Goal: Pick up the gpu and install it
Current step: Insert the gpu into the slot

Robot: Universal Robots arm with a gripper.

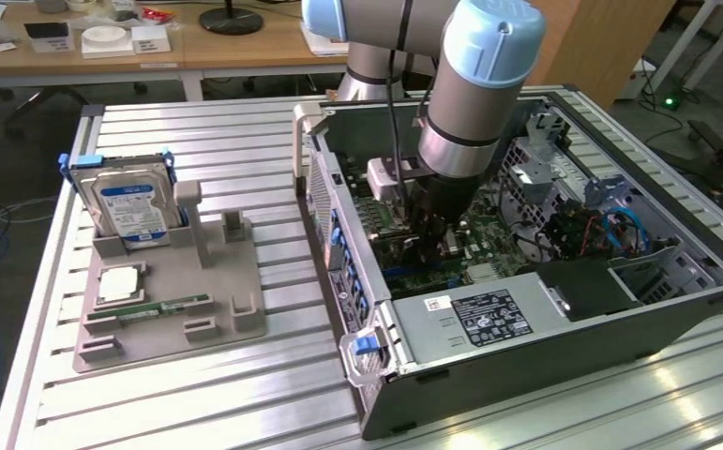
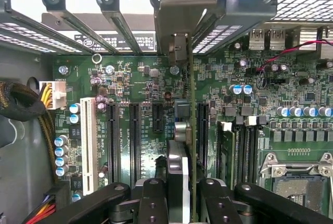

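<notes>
Starting at the exterior view's left, we see the grey holder tray (image 1: 161, 323) on the slatted surface (image 1: 248, 141). The hard drive (image 1: 136, 208) stands upright in its rear slot, a small green memory stick (image 1: 161, 307) lies flat near the front, and the upright slot (image 1: 233, 230) beside the hard drive stands vacant.

Further right, the open computer case (image 1: 661, 309) lies on its side with the motherboard (image 2: 250, 78) facing up. Our arm (image 1: 474, 94) reaches down into it, and the gripper (image 2: 179, 198) sits low over the expansion slots. In the wrist view the jaws are closed on the gpu (image 2: 191, 130), which we see edge-on as a thin vertical card running toward the rear slot covers (image 2: 125, 26), its metal bracket (image 2: 177, 47) close against them. The card appears to stand between two long black slots (image 2: 134, 135); whether its edge is already seated we cannot tell.

To do this step well, we judge the card must stay square to the board, bracket lined up with the rear opening, and be pressed straight down with even force, not tilted.

The case also holds a labelled power supply (image 1: 492, 314) and bundled cables (image 1: 611, 230) at the exterior view's right.
</notes>
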